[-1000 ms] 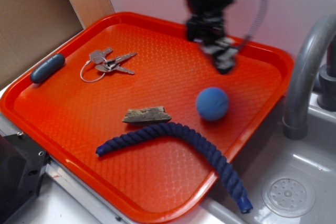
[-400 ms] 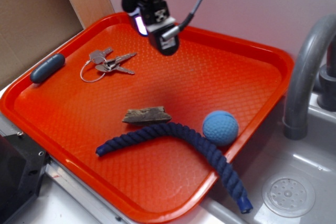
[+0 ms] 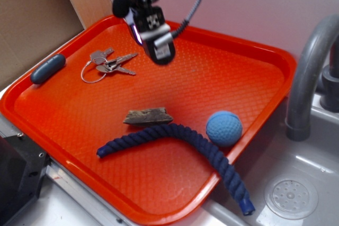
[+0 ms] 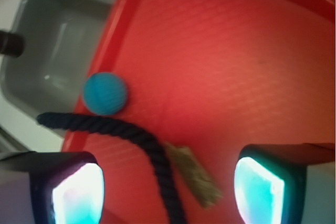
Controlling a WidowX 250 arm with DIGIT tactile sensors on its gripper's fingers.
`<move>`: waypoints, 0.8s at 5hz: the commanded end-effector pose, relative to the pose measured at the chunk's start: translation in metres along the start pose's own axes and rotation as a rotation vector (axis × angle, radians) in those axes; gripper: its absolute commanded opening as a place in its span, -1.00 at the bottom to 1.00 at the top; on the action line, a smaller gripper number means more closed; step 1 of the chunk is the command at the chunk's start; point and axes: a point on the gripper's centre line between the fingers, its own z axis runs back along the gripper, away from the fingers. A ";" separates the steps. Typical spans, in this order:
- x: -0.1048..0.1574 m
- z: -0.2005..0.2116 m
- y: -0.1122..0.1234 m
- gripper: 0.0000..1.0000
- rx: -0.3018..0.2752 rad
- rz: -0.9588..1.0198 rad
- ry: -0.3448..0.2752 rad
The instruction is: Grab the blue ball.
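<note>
The hand [image 3: 159, 51] hangs empty above the far part of the red tray [image 3: 69, 146], its fingers [image 4: 71, 190] spread apart. The blue ball [image 3: 224, 128] rests near the tray's right rim, just beside the dark rope [image 3: 180, 136]. Keys [image 3: 108, 63] lie to the far left, a piece of wood [image 3: 148, 116] mid-tray.

An orange tray [image 3: 63, 117] carries the blue ball [image 3: 224, 128], rope [image 3: 175, 136], wood scrap [image 3: 148, 116], keys [image 3: 108, 63] and capsule [image 3: 47, 68].
</note>
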 end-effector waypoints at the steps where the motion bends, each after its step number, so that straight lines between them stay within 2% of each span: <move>1: 0.009 -0.039 -0.040 1.00 0.031 -0.136 -0.012; 2: 0.018 -0.059 -0.043 1.00 -0.003 -0.138 -0.013; 3: 0.024 -0.071 -0.036 1.00 0.007 -0.124 -0.045; 4: 0.032 -0.075 -0.041 1.00 -0.063 -0.139 -0.140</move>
